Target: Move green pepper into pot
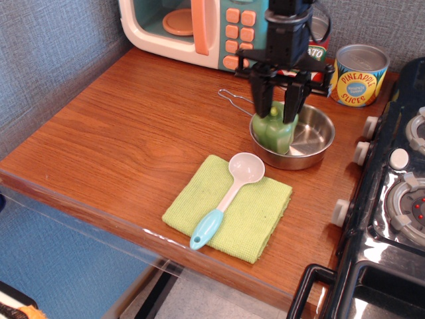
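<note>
The green pepper lies inside the shiny steel pot, against its left wall. The pot's thin wire handle sticks out to the left on the wooden counter. My gripper hangs straight above the pepper with its two black fingers spread apart, one on each side of the pepper's top. The fingers do not squeeze it.
A lime-green cloth with a white and blue spoon lies in front of the pot. A toy microwave stands at the back. A pineapple can and a partly hidden tomato can stand behind the pot. A toy stove is at the right.
</note>
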`<move>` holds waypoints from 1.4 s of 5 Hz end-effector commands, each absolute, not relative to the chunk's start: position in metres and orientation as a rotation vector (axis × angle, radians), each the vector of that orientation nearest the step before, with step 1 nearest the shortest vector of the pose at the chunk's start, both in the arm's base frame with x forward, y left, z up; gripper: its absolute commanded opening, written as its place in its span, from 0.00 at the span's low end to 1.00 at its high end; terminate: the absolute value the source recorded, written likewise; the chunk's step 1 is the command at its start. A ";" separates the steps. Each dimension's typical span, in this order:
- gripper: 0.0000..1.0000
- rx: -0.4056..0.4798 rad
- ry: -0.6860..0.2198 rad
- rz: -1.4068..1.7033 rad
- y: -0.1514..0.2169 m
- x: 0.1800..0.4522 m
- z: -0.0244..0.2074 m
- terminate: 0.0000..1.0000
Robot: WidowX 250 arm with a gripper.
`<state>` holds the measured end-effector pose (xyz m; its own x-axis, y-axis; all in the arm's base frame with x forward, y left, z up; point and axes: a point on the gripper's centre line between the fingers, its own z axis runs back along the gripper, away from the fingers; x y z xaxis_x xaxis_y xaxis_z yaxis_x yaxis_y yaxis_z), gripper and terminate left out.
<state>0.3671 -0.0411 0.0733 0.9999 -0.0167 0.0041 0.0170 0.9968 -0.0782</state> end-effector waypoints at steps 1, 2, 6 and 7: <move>1.00 -0.171 -0.189 -0.032 0.010 0.334 0.174 0.00; 1.00 -0.113 -0.181 -0.081 0.025 0.318 0.196 0.00; 1.00 -0.046 -0.161 0.005 0.033 0.302 0.112 0.00; 1.00 -0.110 -0.166 -0.038 0.035 0.323 0.092 0.00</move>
